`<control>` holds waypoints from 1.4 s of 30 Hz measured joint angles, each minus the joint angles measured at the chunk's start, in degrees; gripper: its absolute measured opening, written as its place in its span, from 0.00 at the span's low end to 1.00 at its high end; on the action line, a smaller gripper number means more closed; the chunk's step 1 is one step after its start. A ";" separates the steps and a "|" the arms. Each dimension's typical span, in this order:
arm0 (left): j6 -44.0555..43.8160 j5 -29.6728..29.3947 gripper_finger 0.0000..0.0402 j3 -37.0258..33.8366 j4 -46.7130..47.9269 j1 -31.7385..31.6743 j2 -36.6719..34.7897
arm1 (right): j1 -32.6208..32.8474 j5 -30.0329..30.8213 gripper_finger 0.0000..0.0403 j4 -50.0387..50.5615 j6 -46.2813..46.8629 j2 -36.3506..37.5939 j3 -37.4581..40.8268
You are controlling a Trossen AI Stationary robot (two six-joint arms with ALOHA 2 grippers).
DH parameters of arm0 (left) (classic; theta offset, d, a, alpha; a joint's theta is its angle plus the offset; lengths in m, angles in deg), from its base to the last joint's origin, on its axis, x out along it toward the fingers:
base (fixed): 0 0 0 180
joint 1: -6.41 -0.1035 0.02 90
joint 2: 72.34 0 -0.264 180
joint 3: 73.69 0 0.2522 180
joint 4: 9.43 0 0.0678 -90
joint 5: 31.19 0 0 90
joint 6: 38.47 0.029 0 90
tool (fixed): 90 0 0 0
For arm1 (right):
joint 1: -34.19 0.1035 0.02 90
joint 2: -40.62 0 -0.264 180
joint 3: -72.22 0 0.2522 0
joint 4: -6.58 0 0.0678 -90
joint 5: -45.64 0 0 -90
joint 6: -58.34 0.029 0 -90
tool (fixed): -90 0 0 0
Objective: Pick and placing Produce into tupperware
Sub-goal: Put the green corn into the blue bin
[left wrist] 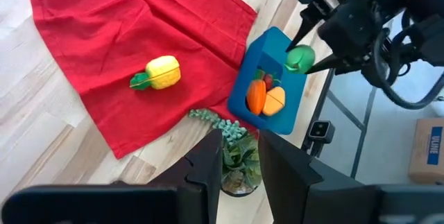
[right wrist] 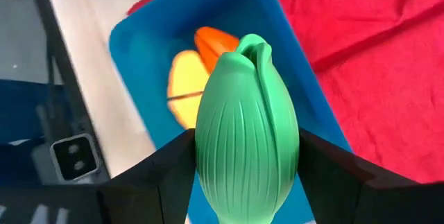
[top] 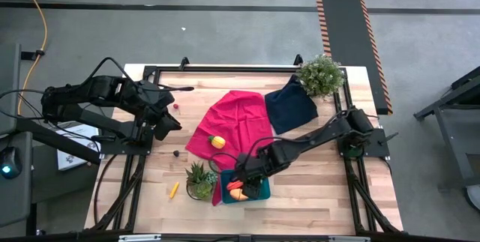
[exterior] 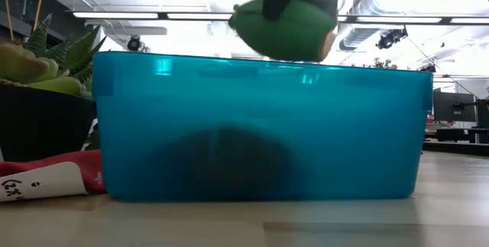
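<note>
The teal-blue tupperware (top: 260, 194) stands near the table's front edge, beside a red cloth (top: 232, 122). An orange carrot (right wrist: 215, 40) and a yellow-orange piece (right wrist: 184, 85) lie in it. My right gripper (top: 244, 174) hangs over it, shut on a green oval (right wrist: 246, 134). A yellow piece with a green stem (left wrist: 159, 73) rests on the red cloth. A thin yellow stick (top: 174, 189) lies on the bare wood. My left gripper (top: 171, 124) waits at the table's left, raised and mostly closed, holding nothing. My right gripper pinches the green oval between its two fingers (right wrist: 177, 165), one on each side of its widest part (right wrist: 208, 148). The fingers slant down from the table's far right. The oval is lifted clear, its pointed end (right wrist: 253, 44) toward the tupperware and its underside (exterior: 283, 52) about level with the rim.
A small succulent pot (top: 200, 180) stands just left of the tupperware. A navy cloth (top: 290, 107) and a leafy potted plant (top: 321, 75) sit at the far right. Small dark and red bits (top: 176, 152) lie on the wood to the left.
</note>
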 joint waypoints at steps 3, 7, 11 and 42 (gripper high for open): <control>0.05 -0.42 0.21 0.00 0.06 0.01 0.00 | 0.19 2.25 0.52 0.27 0.31 -0.70 0.00; 0.45 -0.42 0.21 0.00 0.11 0.01 0.00 | 0.31 3.54 0.52 0.31 0.45 -1.33 0.00; 1.08 -0.44 0.21 0.00 0.17 -0.01 0.00 | 0.66 4.16 0.52 0.55 1.21 -1.44 0.07; 1.93 -0.44 0.21 0.00 3.08 -0.01 0.00 | 1.64 0.72 0.53 0.29 -1.05 -5.49 0.22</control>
